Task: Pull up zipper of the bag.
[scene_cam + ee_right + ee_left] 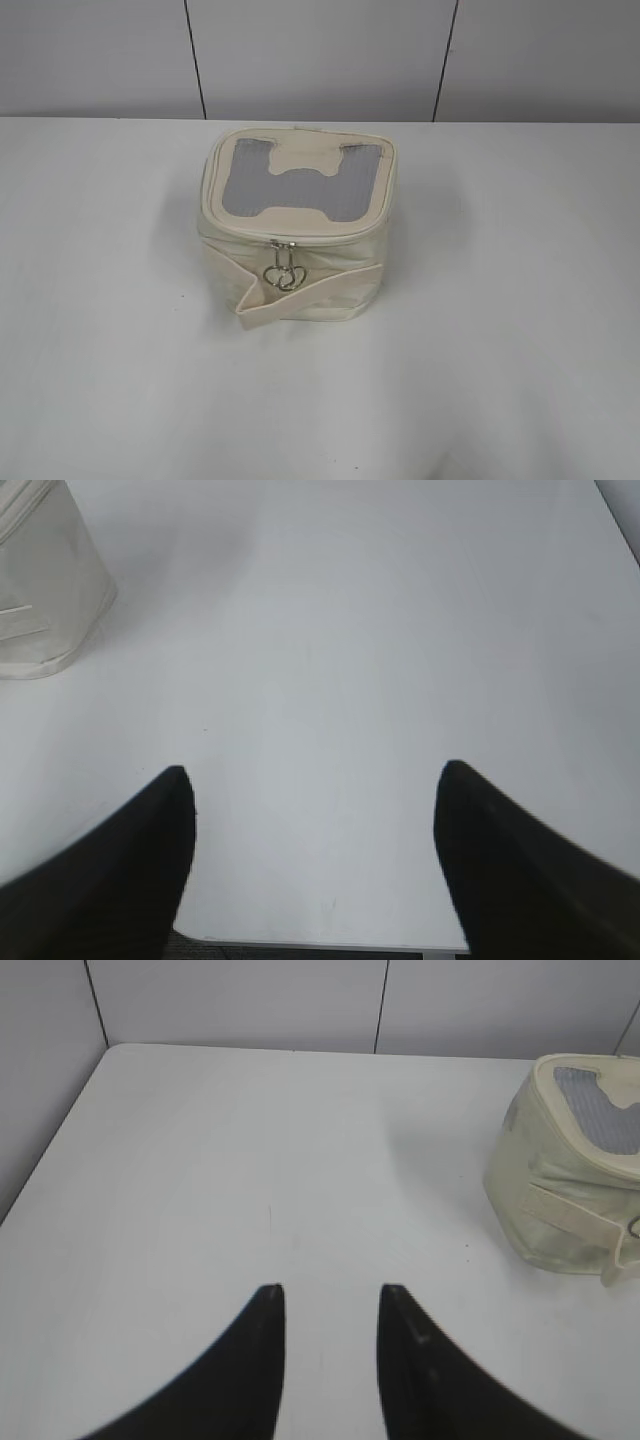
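Note:
The cream boxy bag [300, 270] stands in the middle of the white table, its lid with the grey mesh window [300, 185] facing up. The zipper [283, 243] runs along the lid rim, and its two silver ring pulls [282, 277] hang together on the front face above the strap. Neither gripper shows in the exterior view. My left gripper [330, 1290] is open and empty over bare table, with the bag [560, 1200] far to its right. My right gripper [315, 770] is open wide and empty near the table's front edge, with the bag [45, 590] at far upper left.
The flat strap [310, 295] wraps the bag's front, and a fold of it sticks out at the lower left. A grey panelled wall [320, 55] stands behind the table. The table's left edge [50, 1150] shows in the left wrist view.

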